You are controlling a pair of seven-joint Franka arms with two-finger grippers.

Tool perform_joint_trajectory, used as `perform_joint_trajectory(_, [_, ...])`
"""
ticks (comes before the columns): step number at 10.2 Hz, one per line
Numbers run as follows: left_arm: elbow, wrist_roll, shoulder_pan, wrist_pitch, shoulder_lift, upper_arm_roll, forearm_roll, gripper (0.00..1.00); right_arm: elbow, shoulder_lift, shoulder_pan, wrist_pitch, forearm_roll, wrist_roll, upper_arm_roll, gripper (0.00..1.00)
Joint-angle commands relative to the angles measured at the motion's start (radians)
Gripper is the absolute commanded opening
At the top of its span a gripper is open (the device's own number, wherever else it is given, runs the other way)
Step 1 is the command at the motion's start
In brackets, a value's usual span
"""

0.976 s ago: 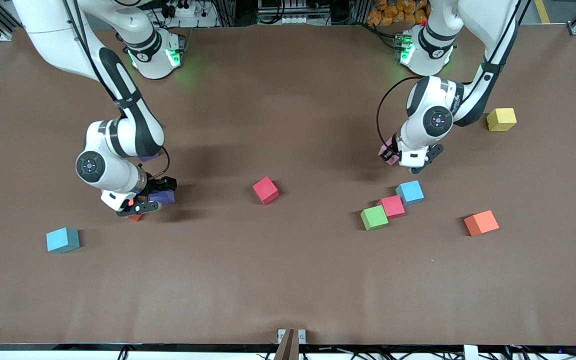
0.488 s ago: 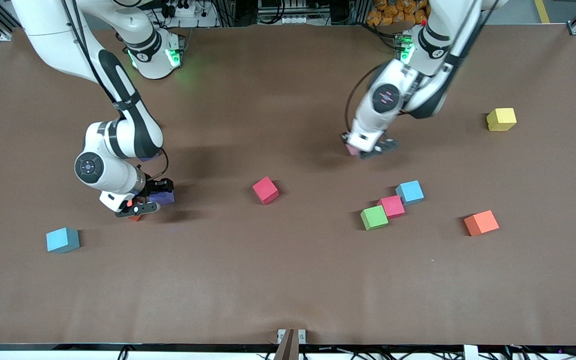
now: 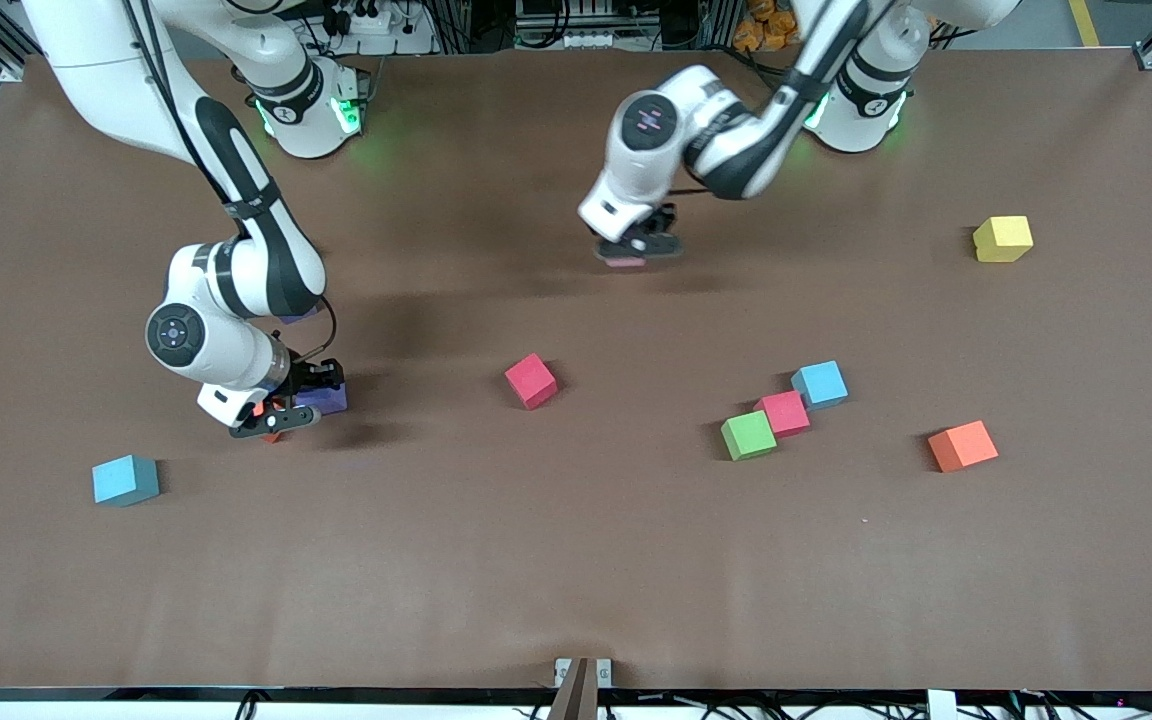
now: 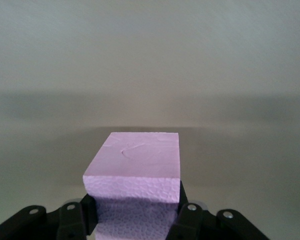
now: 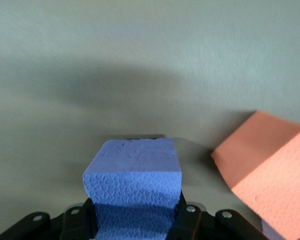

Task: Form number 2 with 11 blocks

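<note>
My left gripper (image 3: 630, 252) is shut on a pink block (image 3: 624, 262) and holds it over bare table near the middle. In the left wrist view the pink block (image 4: 132, 172) fills the left gripper (image 4: 135, 220), with both jaws pressed to its sides. My right gripper (image 3: 302, 400) is low at the right arm's end, shut on a purple block (image 3: 330, 399). The right wrist view shows the purple block (image 5: 132, 175) squeezed in the right gripper (image 5: 135, 220), with an orange block (image 5: 267, 175) close beside it. No number 2 shows.
Loose blocks lie on the brown table: red (image 3: 531, 380), green (image 3: 748, 435), red (image 3: 786, 412), light blue (image 3: 820, 384), orange (image 3: 962, 446) and light blue (image 3: 125, 479). A yellow cube (image 3: 1002, 238) sits alone toward the right side of the front view. An orange block (image 3: 271, 436) peeks out under the right gripper.
The left arm has carried the pink block from above the blue, red and green blocks toward the table's middle. The right gripper has closed on the purple block without moving away.
</note>
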State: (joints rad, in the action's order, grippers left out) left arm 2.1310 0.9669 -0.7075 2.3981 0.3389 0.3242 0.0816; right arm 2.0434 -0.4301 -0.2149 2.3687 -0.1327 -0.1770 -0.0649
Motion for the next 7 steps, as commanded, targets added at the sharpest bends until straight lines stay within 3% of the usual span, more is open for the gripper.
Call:
perform_joint_trajectory(1, [-0.106, 0.029, -0.059, -0.025, 0.092, -0.008, -0.011, 0.26, -0.058, 0.071, -0.017, -0.122, -0.008, -0.041, 0.010, 0.27])
perform_joint_trajectory(4, [-0.109, 0.027, -0.110, -0.030, 0.127, -0.008, -0.008, 0.25, -0.065, 0.160, -0.018, -0.192, -0.010, -0.042, 0.010, 0.27])
perform_joint_trajectory(7, [-0.199, 0.151, -0.152, -0.126, 0.181, -0.008, 0.026, 0.25, -0.065, 0.198, -0.018, -0.224, -0.010, -0.064, 0.011, 0.27])
